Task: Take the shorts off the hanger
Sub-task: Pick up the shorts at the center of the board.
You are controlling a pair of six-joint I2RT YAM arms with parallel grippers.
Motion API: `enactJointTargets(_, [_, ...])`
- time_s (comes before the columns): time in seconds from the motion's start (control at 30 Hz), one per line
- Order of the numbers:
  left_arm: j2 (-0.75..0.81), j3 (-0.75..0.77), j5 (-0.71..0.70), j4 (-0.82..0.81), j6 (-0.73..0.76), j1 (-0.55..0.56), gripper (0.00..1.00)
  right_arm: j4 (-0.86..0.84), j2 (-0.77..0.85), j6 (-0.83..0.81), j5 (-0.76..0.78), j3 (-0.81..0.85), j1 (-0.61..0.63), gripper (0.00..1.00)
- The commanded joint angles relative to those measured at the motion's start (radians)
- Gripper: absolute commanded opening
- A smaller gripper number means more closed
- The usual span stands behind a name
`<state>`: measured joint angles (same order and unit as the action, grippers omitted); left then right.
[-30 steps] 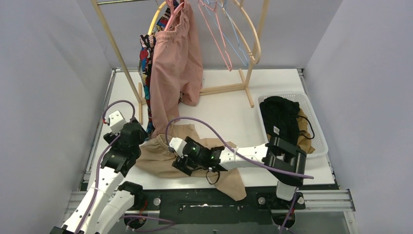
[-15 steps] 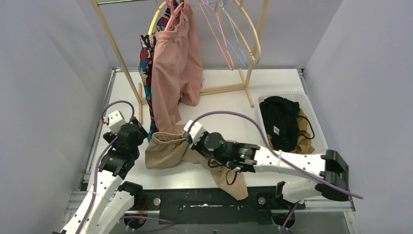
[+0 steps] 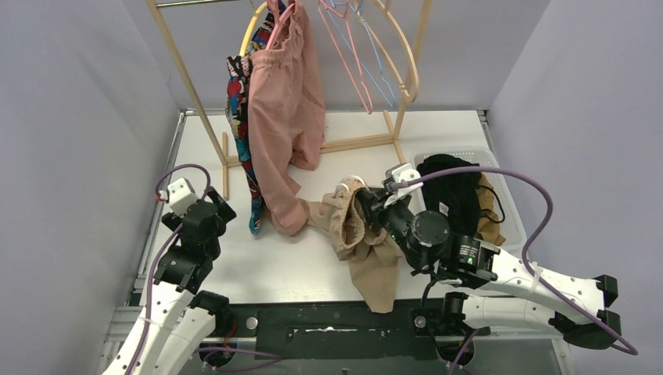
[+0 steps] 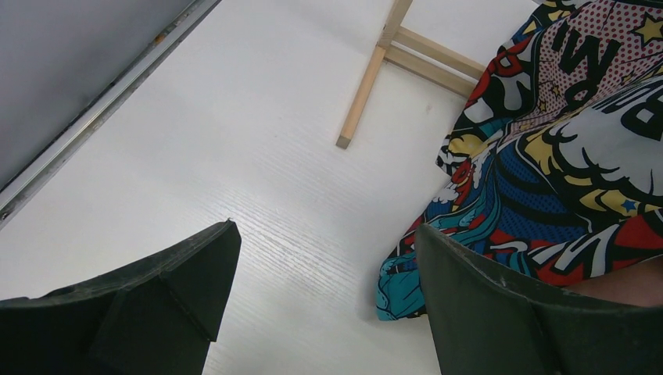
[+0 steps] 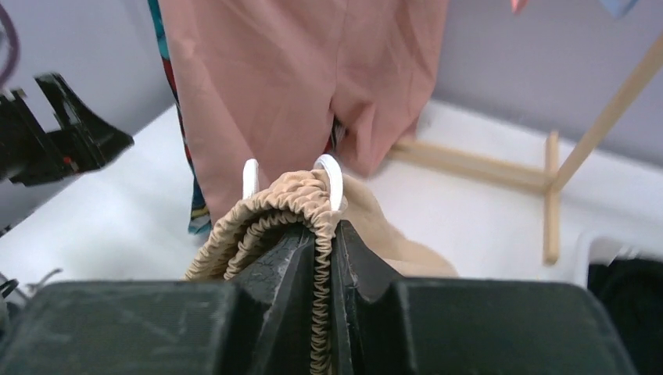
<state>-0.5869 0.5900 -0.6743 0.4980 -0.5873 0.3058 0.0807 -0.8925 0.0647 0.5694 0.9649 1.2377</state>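
Item: beige shorts (image 3: 367, 262), off the hanger, waistband pinched in the closed right gripper (image 5: 322, 234), legs trailing toward the table's near edge, just left of the basket (image 3: 514, 225) (likely drop point, to this gripper's right). Left gripper (image 4: 324, 238): jaws apart, empty, well left of the basket, beside the comic pair (image 4: 563, 156).

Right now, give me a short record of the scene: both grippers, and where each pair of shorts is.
right gripper: shut on the gathered waistband of the beige shorts, legs trailing on the table
left gripper: open, empty, low beside the comic-print shorts
pink shorts: on a hanger on the rack
comic-print shorts: hanging behind the pink pair
black shorts: in the basket, over a tan-brown pair
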Motion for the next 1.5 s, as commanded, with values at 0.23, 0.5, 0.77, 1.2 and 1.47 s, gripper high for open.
enactJointTargets(0.23, [-0.011,0.021,0.041,-0.079,0.034,-0.005,0.82,0.475,0.037,1.029,0.117,-0.232,-0.007,0.09])
enactJointTargets(0.5, [-0.023,0.023,0.05,-0.079,0.04,-0.004,0.82,0.373,-0.17,0.775,-0.017,-0.06,-0.21,0.12])
enactJointTargets(0.77, [-0.022,0.021,0.051,-0.078,0.04,-0.004,0.83,0.502,-0.535,0.777,-0.112,0.174,-0.233,0.28])
enactJointTargets(1.2, [-0.035,0.028,0.068,-0.079,0.048,-0.005,0.83,0.596,-0.614,0.969,-0.088,0.3,-0.166,0.94])
enactJointTargets(1.47, [-0.021,0.022,0.068,-0.082,0.048,-0.005,0.83,0.612,-0.793,1.104,0.004,0.337,-0.176,0.98])
